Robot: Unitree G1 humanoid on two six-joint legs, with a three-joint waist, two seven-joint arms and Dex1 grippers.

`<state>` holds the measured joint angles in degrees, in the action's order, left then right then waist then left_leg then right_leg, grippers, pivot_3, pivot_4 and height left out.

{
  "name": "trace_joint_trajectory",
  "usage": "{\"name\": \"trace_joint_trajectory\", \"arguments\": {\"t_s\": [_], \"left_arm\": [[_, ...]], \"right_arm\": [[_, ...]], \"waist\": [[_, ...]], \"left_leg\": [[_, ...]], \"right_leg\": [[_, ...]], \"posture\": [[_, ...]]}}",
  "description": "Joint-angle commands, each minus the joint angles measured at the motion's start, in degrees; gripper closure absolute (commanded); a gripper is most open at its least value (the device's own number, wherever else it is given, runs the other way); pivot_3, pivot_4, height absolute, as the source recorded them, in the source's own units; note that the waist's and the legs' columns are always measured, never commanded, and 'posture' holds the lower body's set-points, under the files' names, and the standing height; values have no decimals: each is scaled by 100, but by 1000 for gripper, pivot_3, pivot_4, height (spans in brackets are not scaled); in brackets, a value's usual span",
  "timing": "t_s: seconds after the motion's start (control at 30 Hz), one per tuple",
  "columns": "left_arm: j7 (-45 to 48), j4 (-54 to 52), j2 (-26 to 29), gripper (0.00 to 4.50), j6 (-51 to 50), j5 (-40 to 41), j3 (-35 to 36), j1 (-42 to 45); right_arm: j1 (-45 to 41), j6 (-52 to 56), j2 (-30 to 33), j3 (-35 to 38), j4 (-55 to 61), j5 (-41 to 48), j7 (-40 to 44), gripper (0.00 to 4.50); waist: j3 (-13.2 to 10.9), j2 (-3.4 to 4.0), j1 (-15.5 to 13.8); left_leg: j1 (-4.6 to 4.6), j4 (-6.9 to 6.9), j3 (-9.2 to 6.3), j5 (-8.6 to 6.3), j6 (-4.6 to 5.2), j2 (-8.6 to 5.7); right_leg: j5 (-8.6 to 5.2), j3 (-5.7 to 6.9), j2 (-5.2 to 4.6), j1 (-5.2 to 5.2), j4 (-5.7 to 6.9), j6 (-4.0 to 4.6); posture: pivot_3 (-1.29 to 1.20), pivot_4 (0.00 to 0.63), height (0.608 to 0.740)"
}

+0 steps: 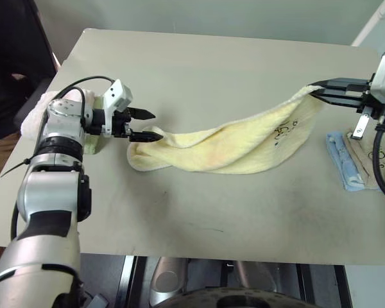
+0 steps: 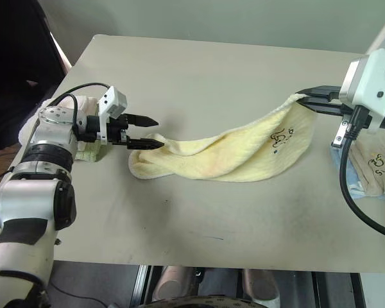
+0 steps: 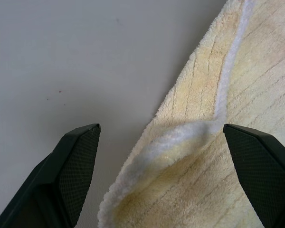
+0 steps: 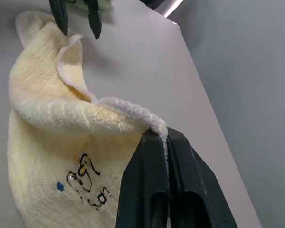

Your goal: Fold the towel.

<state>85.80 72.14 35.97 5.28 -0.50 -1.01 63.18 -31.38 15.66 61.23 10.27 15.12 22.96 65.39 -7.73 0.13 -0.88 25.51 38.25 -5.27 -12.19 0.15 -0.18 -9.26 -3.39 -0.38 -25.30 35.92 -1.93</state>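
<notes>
Right gripper (image 1: 316,90) pinches the towel (image 1: 244,147) end at upper right, rest sagging across table (image 1: 199,64) centre; left gripper (image 1: 155,125), wide open, should straddle the near hem before closing.

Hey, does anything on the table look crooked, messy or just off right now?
The towel looks off: it isn't flat. The right claw pinches one end up off the table, so the cloth sags twisted, with the other end bunched beside the open left claw. Nothing looks spilled or torn.
</notes>
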Motion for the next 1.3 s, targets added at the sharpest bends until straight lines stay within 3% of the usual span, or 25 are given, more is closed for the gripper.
{"name": "trace_joint_trajectory", "arguments": {"t_s": [0.03,0.43,0.6,0.9,1.1,1.3], "left_arm": [[210,-23,-4,0,46,-82,-59,89],[408,-2,21,0,94,-273,-244,4],[480,10,48,1187,63,-306,-257,15],[664,-6,160,4468,26,-335,-267,-10],[670,-36,204,4489,-51,-226,-233,-6],[416,-116,251,4489,-222,273,318,110]], "right_arm": [[5,-22,156,260,173,53,10,4478],[102,-84,238,241,143,-17,-21,4478],[95,-105,227,214,127,-44,-39,4500],[117,-162,206,200,97,-103,-50,4500],[120,-186,200,196,79,-109,-64,4500],[-131,-407,36,192,-205,-257,-338,4500]], "waist": [[0,0,-1],[0,0,0],[0,0,0],[0,0,0],[0,0,0],[0,0,3]], "left_leg": [[0,0,0,0,0,0],[0,1,1,0,1,0],[0,1,1,0,1,0],[0,1,1,0,1,0],[0,1,0,1,1,0],[0,2,0,1,2,0]], "right_leg": [[0,0,0,0,0,0],[2,0,0,0,0,-5],[2,0,0,0,0,-7],[5,0,0,0,0,-11],[4,0,0,0,0,-11],[6,0,0,0,1,-12]], "posture": [[0,150,740],[0,150,740],[0,150,740],[0,150,740],[0,150,740],[0,150,740]]}}
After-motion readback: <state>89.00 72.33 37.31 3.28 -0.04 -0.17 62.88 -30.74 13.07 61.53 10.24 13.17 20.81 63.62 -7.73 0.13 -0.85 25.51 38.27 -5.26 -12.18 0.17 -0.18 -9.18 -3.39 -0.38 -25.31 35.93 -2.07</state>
